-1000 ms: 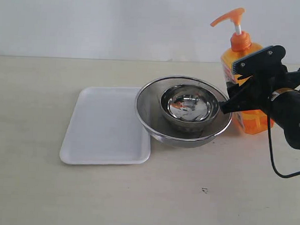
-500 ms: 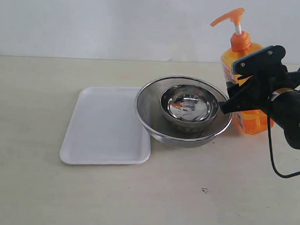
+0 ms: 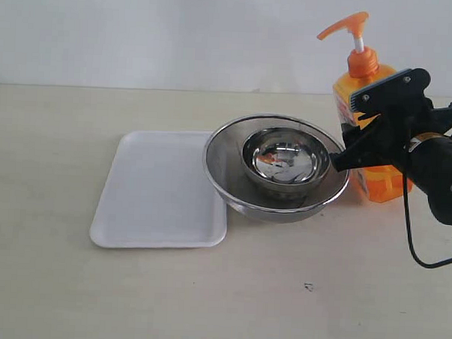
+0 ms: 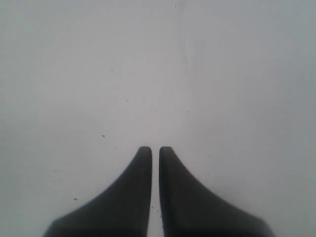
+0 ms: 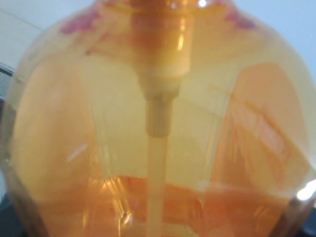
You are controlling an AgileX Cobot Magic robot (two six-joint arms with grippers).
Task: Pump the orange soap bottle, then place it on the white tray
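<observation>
Grip on the orange soap bottle (image 3: 381, 184) looks set in the exterior view: the right gripper (image 3: 346, 131) clasps its body as it stands on the table just beside the steel bowls (image 3: 232, 192), which lie between it and the white tray (image 3: 157, 189). The pump head (image 3: 345, 26) sits raised.

The left wrist view shows the left gripper (image 4: 155, 150) nearly closed and empty over a plain surface.

In the right wrist view the bottle fills the picture, with its dip tube (image 5: 157, 163) upright.

The pumping step seems to be in hand. The next move calls for a straight downward press on the head while the bottle is kept steady.
</observation>
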